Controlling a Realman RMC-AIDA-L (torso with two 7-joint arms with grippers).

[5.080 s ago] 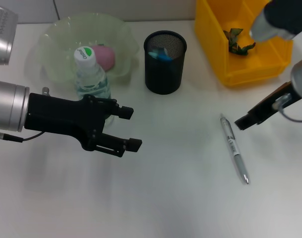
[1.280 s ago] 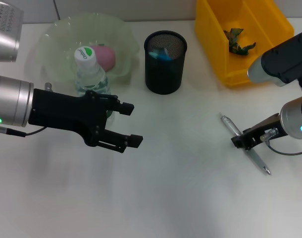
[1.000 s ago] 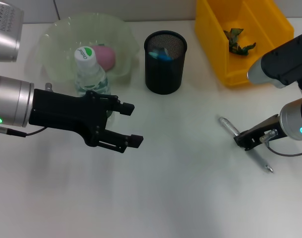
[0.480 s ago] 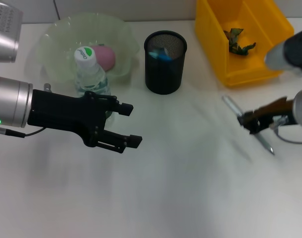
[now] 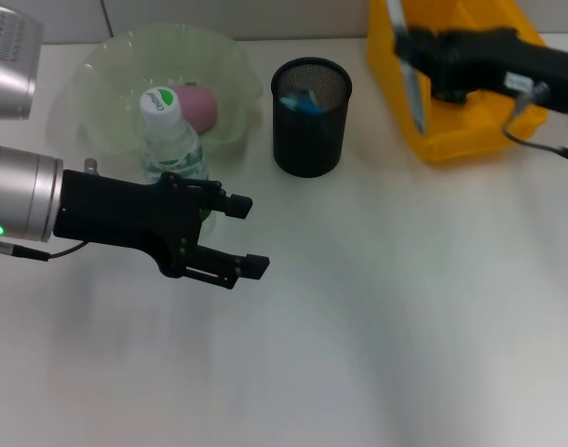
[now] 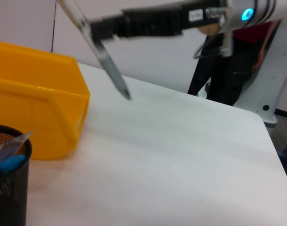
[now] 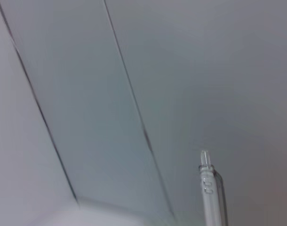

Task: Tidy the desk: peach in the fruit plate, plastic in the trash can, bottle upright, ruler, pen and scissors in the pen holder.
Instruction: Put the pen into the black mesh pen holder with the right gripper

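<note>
My right gripper (image 5: 407, 45) is shut on the silver pen (image 5: 413, 93), which hangs tip down in the air over the yellow trash can (image 5: 452, 140), right of the black mesh pen holder (image 5: 309, 116). The left wrist view shows the pen (image 6: 107, 63) in that gripper (image 6: 92, 29) too. In the holder (image 6: 9, 193) stand a clear strip and a blue piece; I cannot tell ruler from scissors. The pink peach (image 5: 199, 105) lies in the green fruit plate (image 5: 107, 56). The bottle (image 5: 169, 140) stands upright. The plastic is hidden. My left gripper (image 5: 249, 234) hovers open beside the bottle.
The trash can (image 6: 35, 108) stands at the back right, close to the pen holder. The white desk (image 5: 377, 307) stretches in front of both arms. A grey wall fills the right wrist view behind the pen's top (image 7: 209, 188).
The right gripper closed on the pen lying on the desk, lifted it and swung it up and back over the trash can. The left arm has stayed still.
</note>
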